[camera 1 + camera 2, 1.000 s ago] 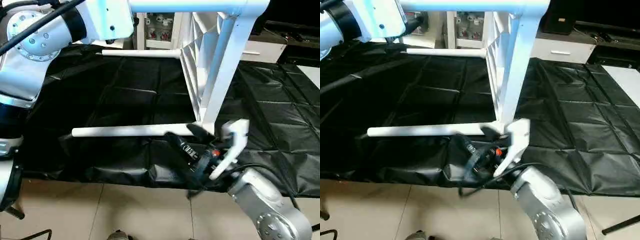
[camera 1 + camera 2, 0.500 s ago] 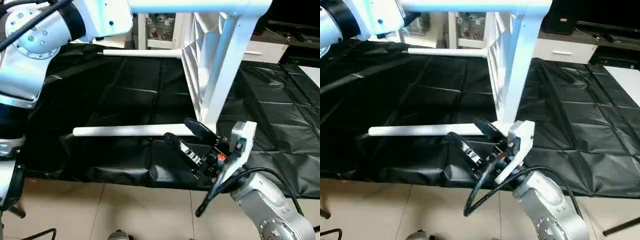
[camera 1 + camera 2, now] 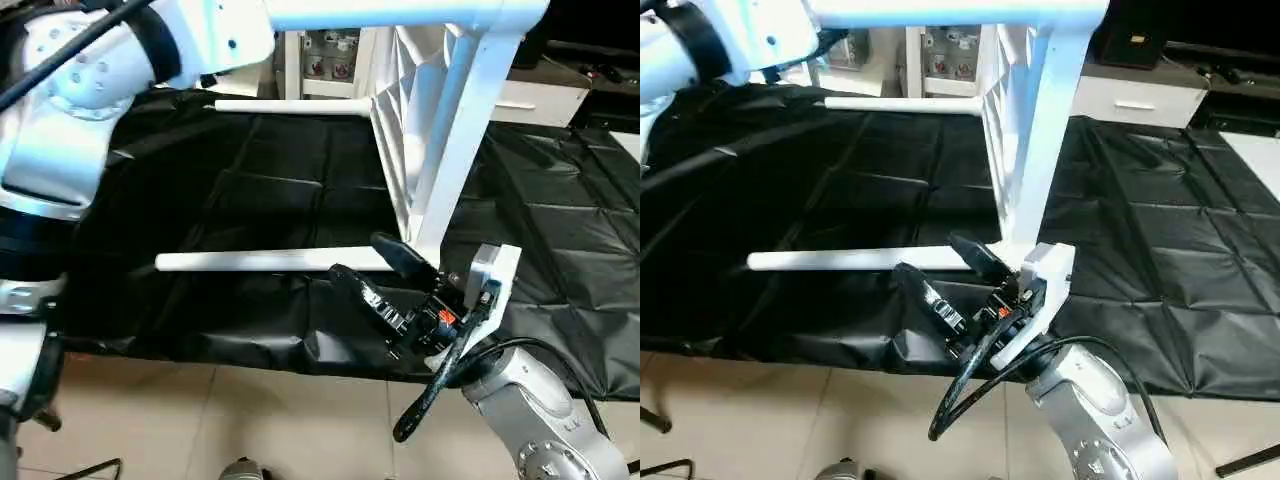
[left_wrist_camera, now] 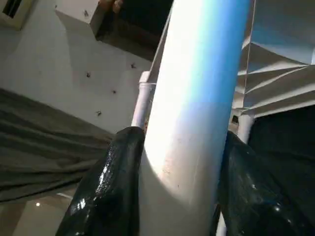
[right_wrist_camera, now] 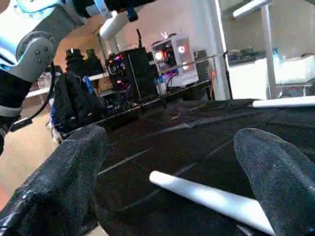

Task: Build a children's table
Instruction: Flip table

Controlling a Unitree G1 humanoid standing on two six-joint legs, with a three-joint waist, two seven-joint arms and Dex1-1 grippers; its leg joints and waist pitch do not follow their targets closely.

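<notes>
From the left eye view, the children's table [image 3: 425, 130] stands on its side on the black sheet [image 3: 270, 190], near the sheet's front edge. The right gripper [image 3: 385, 268] is spread wide beside the lower leg [image 3: 270, 262]; it should straddle that tube squarely before closing. In the left wrist view, the left gripper [image 4: 184, 167] clamps the upper leg [image 4: 197, 98].

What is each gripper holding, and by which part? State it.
Left gripper: a table leg, gripped around its shaft. Right gripper: open, holding nothing.
</notes>
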